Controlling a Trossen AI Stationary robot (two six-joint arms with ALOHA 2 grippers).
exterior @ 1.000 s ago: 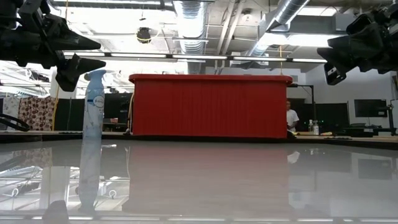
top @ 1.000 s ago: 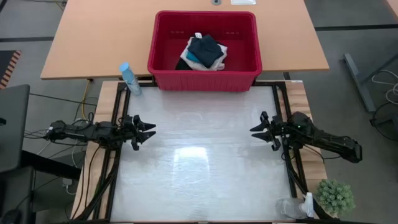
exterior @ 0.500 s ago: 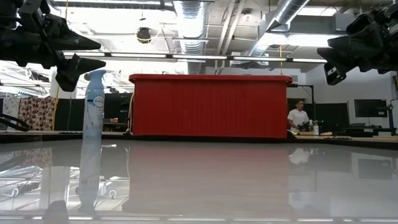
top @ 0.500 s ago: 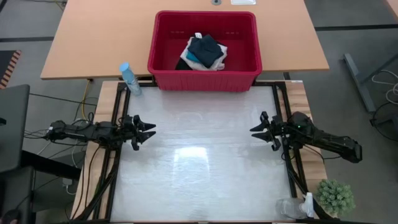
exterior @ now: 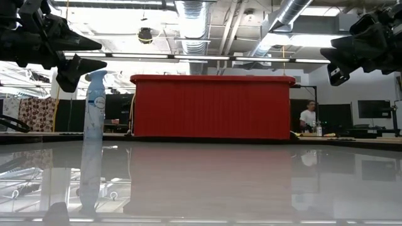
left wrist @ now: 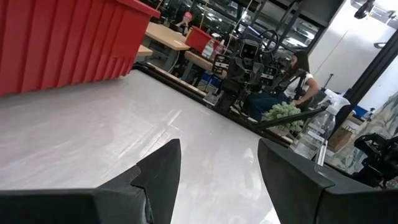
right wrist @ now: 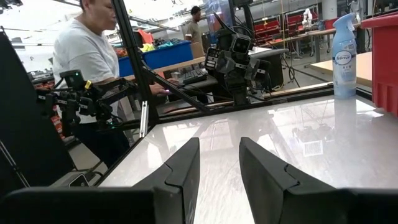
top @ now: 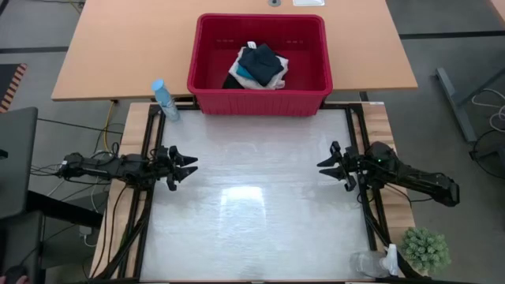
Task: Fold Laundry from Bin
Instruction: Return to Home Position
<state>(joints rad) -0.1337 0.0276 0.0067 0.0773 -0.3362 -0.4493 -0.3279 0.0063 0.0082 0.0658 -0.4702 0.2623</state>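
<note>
The red bin (top: 260, 93) stands at the table's far edge, its near wall filling the middle of the low view (exterior: 212, 107). Inside it lies the laundry (top: 257, 66): black cloth on top of a white crinkled piece, with a bit of blue showing. My left gripper (top: 192, 165) hovers open above the table's left edge, pointing level toward the middle (left wrist: 217, 168). My right gripper (top: 323, 166) hovers open above the right edge, facing it (right wrist: 219, 163). Neither has anything between its fingers.
A pale blue spray bottle (top: 164, 100) stands at the table's far left corner, next to the bin. A small green plant (top: 426, 249) and a clear bottle (top: 371, 263) sit at the near right corner. The glossy white tabletop (top: 252, 205) lies between the arms. A person (right wrist: 87, 74) stands beyond the table's left side.
</note>
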